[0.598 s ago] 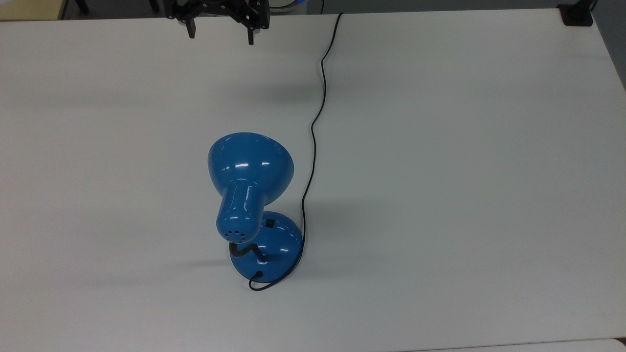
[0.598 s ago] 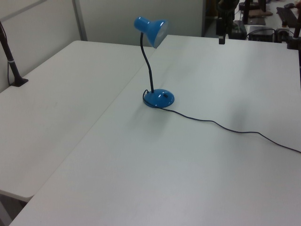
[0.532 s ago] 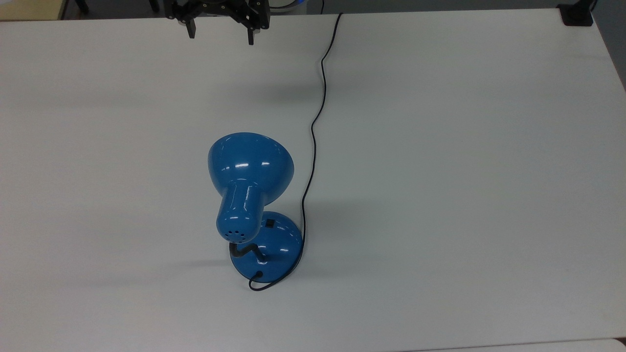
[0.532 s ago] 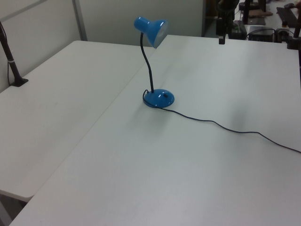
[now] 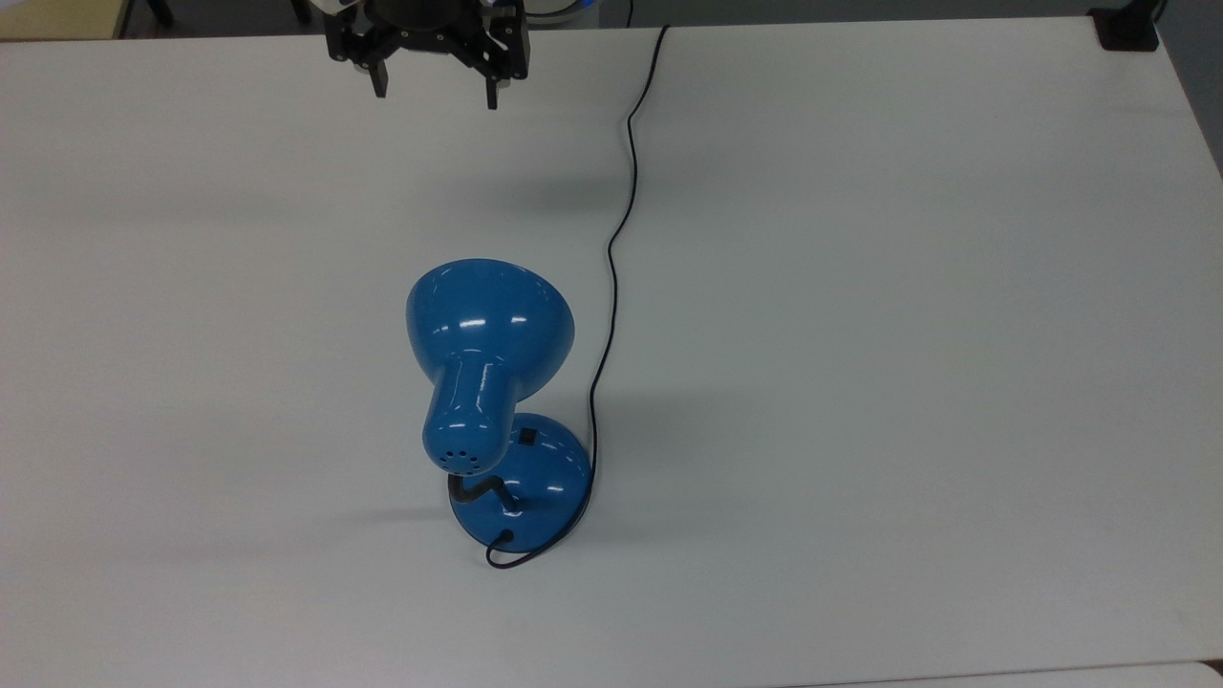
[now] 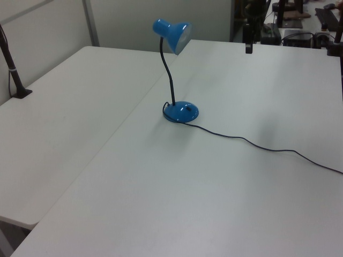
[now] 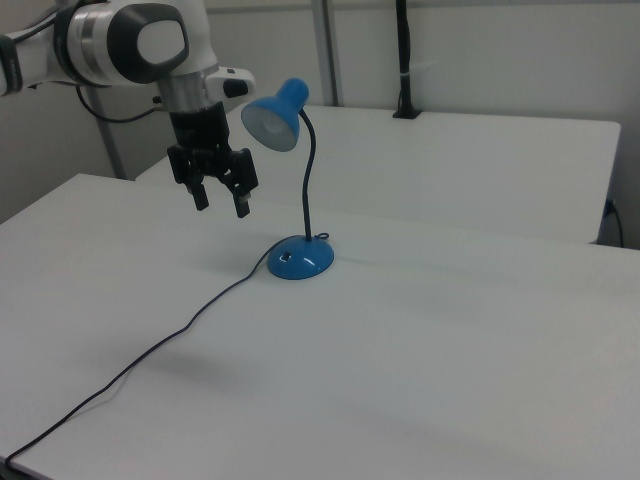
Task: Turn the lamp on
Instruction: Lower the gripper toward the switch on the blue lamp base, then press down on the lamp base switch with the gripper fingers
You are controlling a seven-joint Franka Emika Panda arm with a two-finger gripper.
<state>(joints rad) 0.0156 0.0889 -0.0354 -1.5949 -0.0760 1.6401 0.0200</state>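
Note:
The lamp (image 5: 489, 330) is glossy blue, with a bell shade (image 7: 272, 117), a black bendy neck (image 6: 169, 75) and a round base (image 7: 299, 258) that carries a small black switch (image 5: 526, 438). It stands upright on the white table. Its thin black cord (image 5: 616, 220) runs from the base towards the table's far edge in the top view. My gripper (image 5: 436, 96) hangs open and empty above the table, well away from the lamp, near the top view's upper edge. In the right view the gripper (image 7: 221, 201) sits left of the shade and higher than the base.
A second white table (image 6: 64, 112) adjoins on the left view's left, with a black clamped post (image 6: 10, 67) on it. A black clamp (image 5: 1127, 29) sits at the top view's upper right corner. The white table (image 5: 860, 334) spreads wide around the lamp.
My gripper has come a little lower and further into the top view, towards the lamp. The lamp and cord have not moved.

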